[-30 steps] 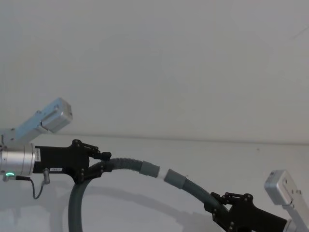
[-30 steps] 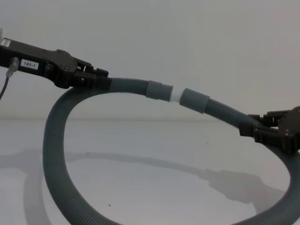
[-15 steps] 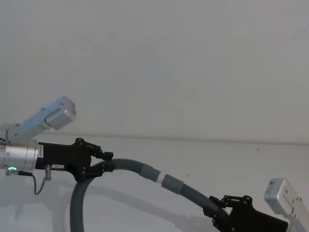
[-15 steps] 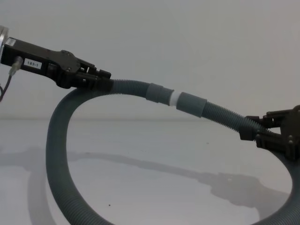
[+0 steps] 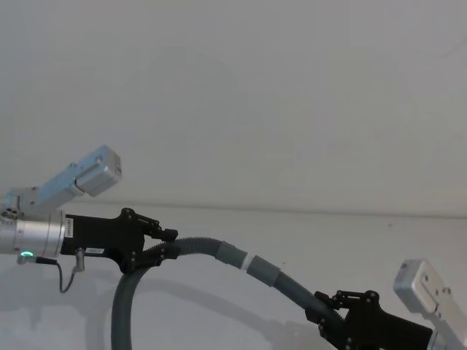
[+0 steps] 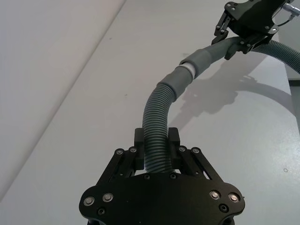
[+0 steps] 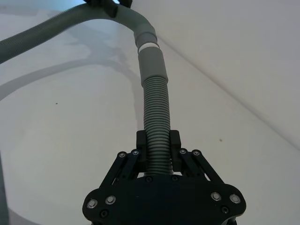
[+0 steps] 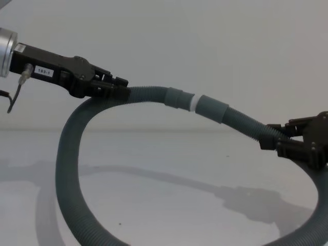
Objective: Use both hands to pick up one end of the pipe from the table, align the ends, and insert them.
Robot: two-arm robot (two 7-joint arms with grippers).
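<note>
while clamped on the pipe (image 8: pixel 66 169) just behind each cuff, left gripper (image 8: pixel 110 88) and right gripper (image 8: pixel 279 141) now press the ends (image 8: pixel 197 104) closer than a second ago; only a thin white band left between, so nearly seated.

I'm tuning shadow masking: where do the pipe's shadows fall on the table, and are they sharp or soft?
Chest view: a soft, dark band crosses the table beneath the pipe. Left wrist view: a darker, clearer shadow lies beside the joined cuffs. Right wrist view: faint curved streaks.
</note>
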